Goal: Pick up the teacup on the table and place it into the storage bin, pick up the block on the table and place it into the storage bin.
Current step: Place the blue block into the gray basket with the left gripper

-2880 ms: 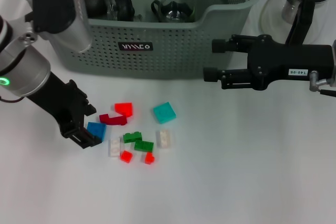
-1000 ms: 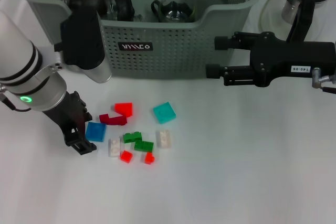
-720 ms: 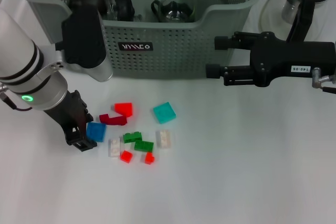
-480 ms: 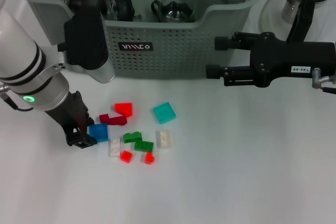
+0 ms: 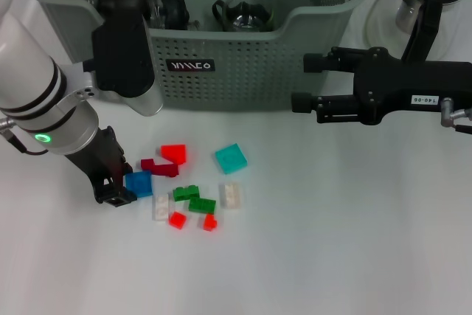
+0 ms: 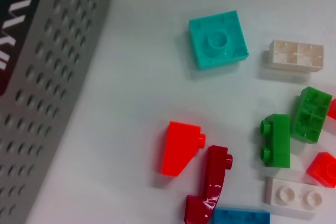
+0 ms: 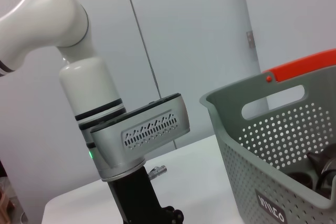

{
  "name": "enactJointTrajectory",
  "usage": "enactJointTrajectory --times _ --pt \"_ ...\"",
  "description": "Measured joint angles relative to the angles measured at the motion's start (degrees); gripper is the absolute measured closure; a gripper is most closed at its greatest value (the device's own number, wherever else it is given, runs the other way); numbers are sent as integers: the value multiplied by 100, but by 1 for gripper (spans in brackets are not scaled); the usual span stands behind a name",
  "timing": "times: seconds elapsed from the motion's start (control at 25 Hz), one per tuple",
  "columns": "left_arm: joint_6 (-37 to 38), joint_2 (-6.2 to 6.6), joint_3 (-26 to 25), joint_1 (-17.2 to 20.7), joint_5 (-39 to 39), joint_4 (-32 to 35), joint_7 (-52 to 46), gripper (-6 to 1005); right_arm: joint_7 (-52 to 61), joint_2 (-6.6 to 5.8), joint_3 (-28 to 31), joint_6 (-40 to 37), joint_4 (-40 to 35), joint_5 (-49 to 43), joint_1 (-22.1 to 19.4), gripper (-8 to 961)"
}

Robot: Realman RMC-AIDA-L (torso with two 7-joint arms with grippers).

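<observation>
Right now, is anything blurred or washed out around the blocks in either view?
Head view: even light, soft shadows, the blue block reads clearly beside the left claw. Left wrist view: the basket wall is soft and out of focus, the dark red block shows glare, and the blue block is cut off at the edge.

Left arm: reaches down and inward from your left, wrist angled steeply toward the table.
Left gripper (image 5: 116, 191): fingertips low at the surface, jaws partly closed on the blue block.
Right arm: held level, pointing left.
Right gripper (image 5: 304, 81): raised, fingers parted, holding nothing.
</observation>
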Motion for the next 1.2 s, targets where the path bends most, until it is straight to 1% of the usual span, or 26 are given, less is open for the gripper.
enactJointTrajectory --times 0.44,0.52,0.6,0.68,0.72,0.76,0.8,0.88,0.96,1.04,1.08,1.12,1.16,1.2 --pt "67 0 -29 16 8 55 -8 566 -2 0 0 -20 0 0 -8 102" --pt "186 4 -134 22 -32 171 6 562 1 0 0 -21 0 0 -7 102" --pt "319 11 -331 29 -131 320 66 558 3 0 0 -21 0 0 -7 103" --pt "545 19 -778 16 -384 500 226 554 1 0 0 -20 0 0 -7 104" --pt "545 19 -778 16 -384 500 226 552 -1 0 0 -20 0 -1 -8 104" --pt "614 21 -915 -1 -445 519 277 551 -3 0 0 -21 0 -1 -7 103" --pt "1032 31 -1668 -134 -756 519 598 549 -3 0 0 -20 0 -1 -7 103" --pt "1295 45 -2105 -232 -916 458 807 545 -2 0 0 -18 0 -1 -7 102" --pt "1742 119 -2717 -374 -1218 296 1052 541 3 0 0 -20 -9 -1 -7 102" --pt "2105 252 -3215 -478 -1578 80 1206 537 14 0 1 -33 -23 -2 -6 102" --pt "2315 395 -3525 -514 -1965 -139 1259 535 17 0 0 -45 -24 -7 -4 102" --pt "2362 479 -3637 -512 -2175 -251 1266 533 18 0 1 -58 -27 -11 -3 102" --pt "2428 631 -3751 -490 -2574 -464 1268 531 20 0 0 -83 -29 -18 -1 102" --pt "2446 756 -3809 -461 -2888 -629 1262 529 22 -1 0 -93 -31 -25 -2 103"
